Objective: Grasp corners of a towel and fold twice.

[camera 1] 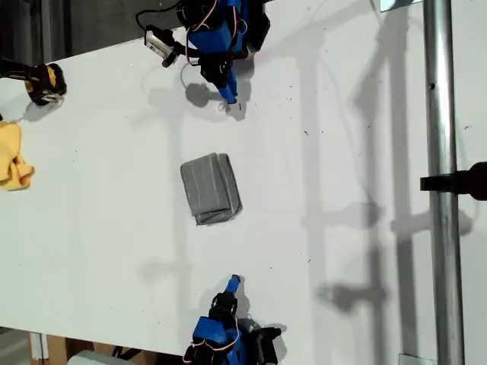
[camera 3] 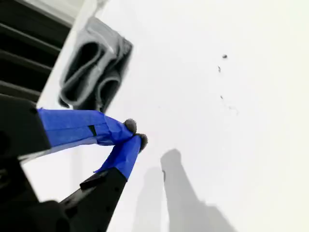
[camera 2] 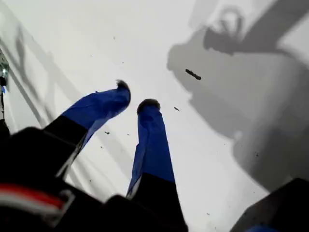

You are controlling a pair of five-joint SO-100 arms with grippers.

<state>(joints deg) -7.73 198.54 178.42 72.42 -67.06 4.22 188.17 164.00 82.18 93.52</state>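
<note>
Both tools apart from folded towel [camera 1: 211, 188]

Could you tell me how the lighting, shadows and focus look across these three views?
Exterior view: bright, hard light; crisp arm shadows cross the white table; the folded grey striped towel is sharp. First wrist view: dark, soft-edged shadows beyond my first gripper; the near black housing is blurred. Second wrist view: the table is nearly overexposed; the towel and my second gripper look slightly soft.
</note>
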